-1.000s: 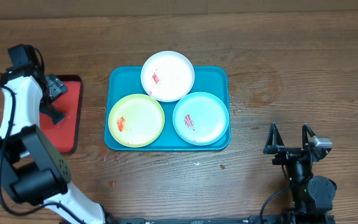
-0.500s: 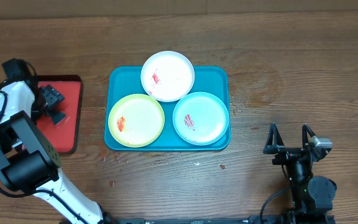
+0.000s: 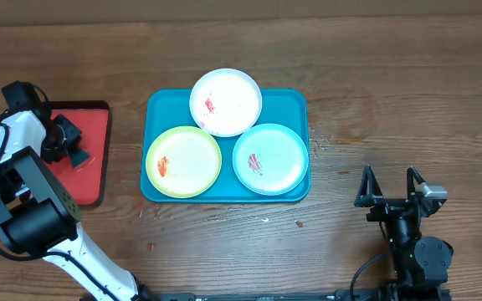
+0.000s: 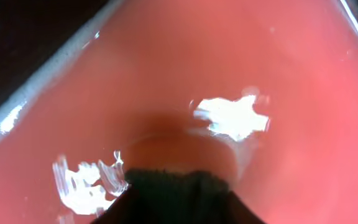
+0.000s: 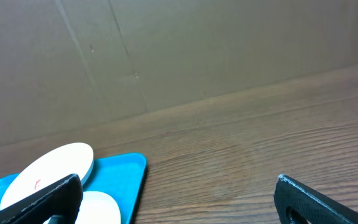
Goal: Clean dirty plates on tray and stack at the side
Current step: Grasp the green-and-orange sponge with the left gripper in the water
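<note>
Teal tray lies lengthwise left to right.

Overhead even, sharp; left wrist blurred (glare on red tray).

Left arm: white shells, black joints, thin black cable. Right gripper: thin black fingers, small grey block.
</note>
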Controlling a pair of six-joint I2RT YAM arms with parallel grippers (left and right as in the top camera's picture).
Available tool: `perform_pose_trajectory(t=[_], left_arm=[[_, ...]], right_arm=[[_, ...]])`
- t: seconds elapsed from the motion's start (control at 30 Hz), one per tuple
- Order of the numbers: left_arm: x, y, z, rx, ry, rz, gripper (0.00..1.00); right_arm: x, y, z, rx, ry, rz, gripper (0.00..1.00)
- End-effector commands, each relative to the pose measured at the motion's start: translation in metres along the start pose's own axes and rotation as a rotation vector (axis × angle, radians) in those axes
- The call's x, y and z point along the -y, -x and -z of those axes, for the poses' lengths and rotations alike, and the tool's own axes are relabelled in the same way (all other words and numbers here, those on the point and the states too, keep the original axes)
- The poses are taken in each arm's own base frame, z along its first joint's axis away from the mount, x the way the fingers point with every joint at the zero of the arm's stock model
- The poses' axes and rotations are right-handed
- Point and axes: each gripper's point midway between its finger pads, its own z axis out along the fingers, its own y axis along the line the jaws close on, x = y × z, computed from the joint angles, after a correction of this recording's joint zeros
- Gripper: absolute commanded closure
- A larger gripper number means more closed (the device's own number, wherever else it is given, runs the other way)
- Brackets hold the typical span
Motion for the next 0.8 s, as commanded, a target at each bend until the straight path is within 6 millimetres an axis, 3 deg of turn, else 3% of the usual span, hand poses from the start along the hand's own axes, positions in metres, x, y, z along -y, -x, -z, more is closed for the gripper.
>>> perform_pose_trajectory(t=[0.0, 0.1, 0.13, 0.17, 0.2, 0.23, 0.27, 0.53, 0.63, 0.77], left_arm=[[0.003, -0.004, -0.004, -0.024, -0.006, -0.012, 0.81], [0.000, -0.008, -0.003, -0.041, 0.008, -0.013, 0.93], [-0.001, -0.011, -0.003, -0.052, 0.013, -0.013, 0.91], [-0.002, -0.014, -0.003, -0.064, 0.015, -0.013, 0.73], [-0.003, -0.016, -0.003, -0.075, 0.019, -0.013, 0.47], [-0.004, -0.020, -0.003, -0.090, 0.024, -0.014, 0.14], [-0.005, -0.024, -0.002, -0.104, 0.029, -0.015, 0.00], [-0.004, -0.054, 0.003, -0.237, 0.011, -0.012, 0.02], [-0.004, -0.058, 0.004, -0.251, 0.010, -0.012, 0.22], [-0.005, -0.059, 0.004, -0.255, 0.011, -0.011, 0.68]], right_arm=[[0.001, -0.001, 0.000, 0.008, -0.005, 0.008, 0.00], [0.001, -0.001, 0.000, 0.008, -0.005, 0.008, 0.00], [0.001, -0.001, 0.000, 0.009, -0.005, 0.008, 0.00], [0.001, -0.001, 0.000, 0.008, -0.005, 0.008, 0.00], [0.001, -0.001, 0.000, 0.008, -0.005, 0.008, 0.00], [0.001, -0.001, 0.000, 0.008, -0.005, 0.008, 0.00], [0.001, -0.001, 0.000, 0.008, -0.005, 0.008, 0.00], [0.001, -0.001, 0.000, 0.008, -0.005, 0.008, 0.00], [0.001, -0.001, 0.000, 0.008, -0.005, 0.008, 0.00], [0.001, -0.001, 0.000, 0.008, -0.005, 0.008, 0.00]])
